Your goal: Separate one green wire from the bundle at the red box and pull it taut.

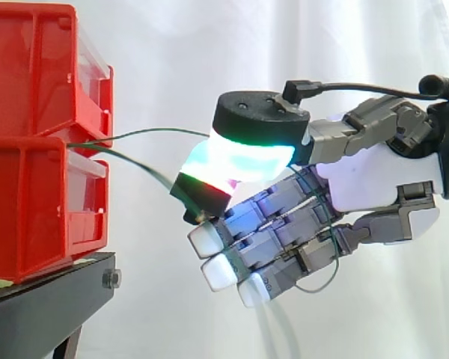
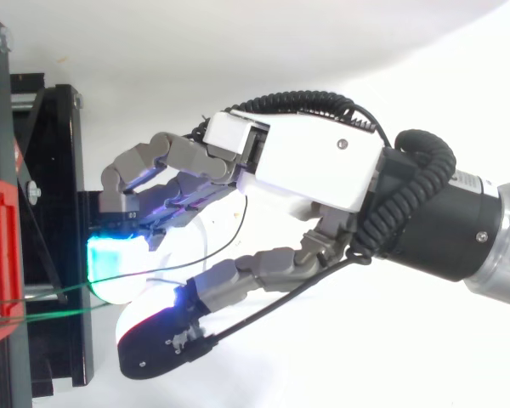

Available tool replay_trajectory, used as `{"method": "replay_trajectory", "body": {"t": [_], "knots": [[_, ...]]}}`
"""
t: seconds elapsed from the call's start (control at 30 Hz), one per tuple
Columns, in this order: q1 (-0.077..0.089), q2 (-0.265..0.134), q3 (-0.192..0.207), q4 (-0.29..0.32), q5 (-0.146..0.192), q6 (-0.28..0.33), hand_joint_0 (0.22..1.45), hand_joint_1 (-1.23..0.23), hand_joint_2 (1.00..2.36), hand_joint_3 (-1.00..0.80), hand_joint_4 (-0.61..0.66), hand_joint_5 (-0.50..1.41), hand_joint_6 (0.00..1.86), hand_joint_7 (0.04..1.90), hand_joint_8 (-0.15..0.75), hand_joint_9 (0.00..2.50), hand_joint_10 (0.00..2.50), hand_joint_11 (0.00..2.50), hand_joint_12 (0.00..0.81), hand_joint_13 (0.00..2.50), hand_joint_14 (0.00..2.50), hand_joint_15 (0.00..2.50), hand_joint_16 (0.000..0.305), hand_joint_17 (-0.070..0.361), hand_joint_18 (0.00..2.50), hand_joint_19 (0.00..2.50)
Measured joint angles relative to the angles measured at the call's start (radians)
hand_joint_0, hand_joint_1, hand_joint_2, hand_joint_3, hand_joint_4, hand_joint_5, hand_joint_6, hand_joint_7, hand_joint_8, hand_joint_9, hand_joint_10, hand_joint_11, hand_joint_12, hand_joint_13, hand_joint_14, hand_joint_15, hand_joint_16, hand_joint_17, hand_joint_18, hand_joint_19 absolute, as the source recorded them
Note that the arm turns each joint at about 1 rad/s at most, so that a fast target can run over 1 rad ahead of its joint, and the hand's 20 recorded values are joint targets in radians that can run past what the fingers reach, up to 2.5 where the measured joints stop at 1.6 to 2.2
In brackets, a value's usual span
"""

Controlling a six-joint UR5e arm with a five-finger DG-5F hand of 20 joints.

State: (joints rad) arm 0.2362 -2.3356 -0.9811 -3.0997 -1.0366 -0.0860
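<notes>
Running rightward from the red box (image 1: 37, 187), the green wire (image 1: 138, 164) slopes down into the hand (image 1: 363, 183), whose curled fingers (image 1: 208, 239) appear clamped on it; pulling directly away from the box should tauten it.

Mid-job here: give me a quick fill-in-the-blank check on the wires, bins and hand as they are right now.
The green wires come out between two stacked bins coloured ___. The bins sit on a stand coloured ___. In the side view the hand reaches toward the bins from the ___. Its fingers are ___ rather than straight.
Missing words: red; black; right; curled.
</notes>
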Motion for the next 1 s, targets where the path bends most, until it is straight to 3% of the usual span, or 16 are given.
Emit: {"method": "replay_trajectory", "body": {"t": [0.13,0.27,0.37,0.6,1.0], "knots": [[-0.002,0.000,0.000,-0.006,-0.004,0.020,0.49,-0.88,1.00,-0.50,0.20,-0.21,0.88,0.97,0.308,0.86,0.03,0.79,0.388,0.86,0.02,0.55,0.063,0.142,0.72,0.44],[-0.004,0.000,0.001,-0.008,-0.005,0.025,0.49,-0.67,1.00,-0.50,0.19,-0.20,0.86,0.97,0.317,0.92,0.03,0.79,0.398,0.88,0.02,0.55,0.064,0.145,0.73,0.46],[-0.005,0.000,0.001,-0.007,-0.005,0.026,0.51,-0.60,1.00,-0.50,0.18,-0.19,0.84,0.99,0.312,0.94,0.02,0.78,0.393,0.88,0.02,0.55,0.063,0.141,0.72,0.47],[-0.006,0.001,0.001,-0.007,-0.005,0.026,0.56,-0.56,1.01,-0.44,0.17,-0.19,0.83,1.03,0.304,0.95,0.03,0.78,0.385,0.88,0.02,0.56,0.060,0.135,0.71,0.49],[-0.006,0.001,0.001,-0.008,-0.004,0.026,0.59,-0.66,1.02,-0.21,0.14,-0.20,0.89,1.04,0.304,0.94,0.03,0.79,0.385,0.89,0.02,0.56,0.059,0.133,0.72,0.49]]}}
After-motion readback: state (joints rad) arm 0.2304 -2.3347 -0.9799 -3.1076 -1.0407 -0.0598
